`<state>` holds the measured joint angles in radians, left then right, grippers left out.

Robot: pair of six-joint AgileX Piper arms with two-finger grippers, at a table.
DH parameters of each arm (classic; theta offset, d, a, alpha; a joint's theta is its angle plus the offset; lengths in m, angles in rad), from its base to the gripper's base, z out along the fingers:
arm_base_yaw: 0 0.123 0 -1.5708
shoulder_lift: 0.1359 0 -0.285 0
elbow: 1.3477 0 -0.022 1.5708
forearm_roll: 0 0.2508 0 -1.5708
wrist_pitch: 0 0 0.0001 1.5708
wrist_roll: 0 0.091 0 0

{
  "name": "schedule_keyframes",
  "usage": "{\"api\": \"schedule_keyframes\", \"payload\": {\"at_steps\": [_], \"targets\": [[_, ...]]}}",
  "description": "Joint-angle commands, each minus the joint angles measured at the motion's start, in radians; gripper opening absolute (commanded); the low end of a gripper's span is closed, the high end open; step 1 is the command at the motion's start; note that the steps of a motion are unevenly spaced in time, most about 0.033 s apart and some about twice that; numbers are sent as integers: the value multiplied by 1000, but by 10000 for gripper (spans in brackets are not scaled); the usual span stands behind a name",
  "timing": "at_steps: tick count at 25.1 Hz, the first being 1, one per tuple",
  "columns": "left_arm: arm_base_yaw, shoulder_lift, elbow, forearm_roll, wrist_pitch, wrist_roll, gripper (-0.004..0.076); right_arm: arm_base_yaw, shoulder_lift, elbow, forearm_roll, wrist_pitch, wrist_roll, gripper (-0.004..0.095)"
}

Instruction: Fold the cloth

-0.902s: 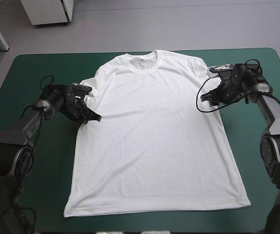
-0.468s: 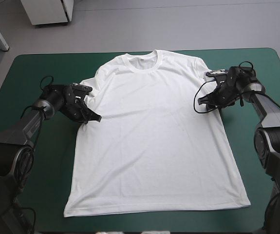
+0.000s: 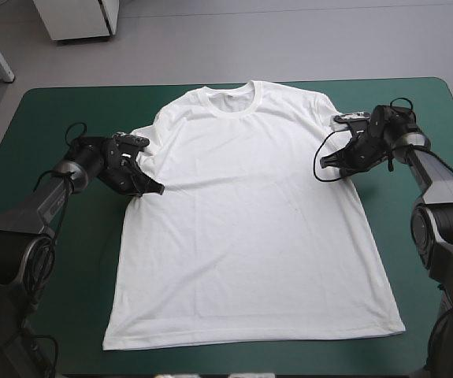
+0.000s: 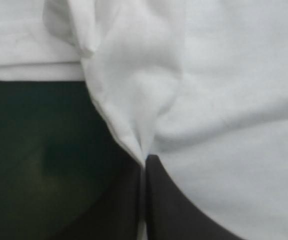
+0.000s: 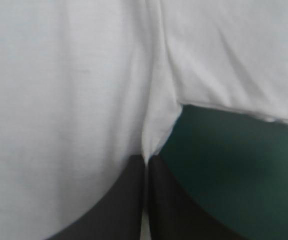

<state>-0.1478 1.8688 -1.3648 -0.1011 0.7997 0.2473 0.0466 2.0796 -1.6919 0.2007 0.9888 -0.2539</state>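
T-shirt point(image 3: 242, 220) spread flat on counter point(image 3: 53, 118), teal-green cover showing all round; collar toward far edge, hem toward near edge. On the left arm's side, left gripper point(image 3: 157, 189) sits at shirt's side edge just below the sleeve; fingers point(image 4: 179, 205) pressed together, pinching a raised ridge of white cloth, bare cover beside it. At the opposite side edge, below the other sleeve, right gripper point(image 5: 145, 159) likewise: fingers pressed together on a thin fold of shirt edge. Rest of shirt lies flat
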Motion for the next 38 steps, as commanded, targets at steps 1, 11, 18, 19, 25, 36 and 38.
{"api": "schedule_keyframes", "payload": {"at_steps": [1,11,18,19,25,36,38], "targets": [[-4,-51,-30,-15,-25,3,-9,1,-16,-5,91,65,-26,-13],[-4,-92,-150,-19,137,3,-9,1,-130,-7,93,82,-32,-13],[-4,-182,-335,-19,251,3,-9,1,-254,-81,90,97,-28,-13],[-4,-199,-351,-22,261,0,-9,1,-277,-95,90,97,-28,-13],[-4,-311,-451,-32,277,0,-9,-1,-395,-196,86,91,-20,-13],[-4,-552,-583,-11,222,-1,-9,-103,-659,-396,84,43,25,-17],[-4,-551,-592,-7,208,-1,-9,-111,-674,-396,92,12,20,-17]]}}
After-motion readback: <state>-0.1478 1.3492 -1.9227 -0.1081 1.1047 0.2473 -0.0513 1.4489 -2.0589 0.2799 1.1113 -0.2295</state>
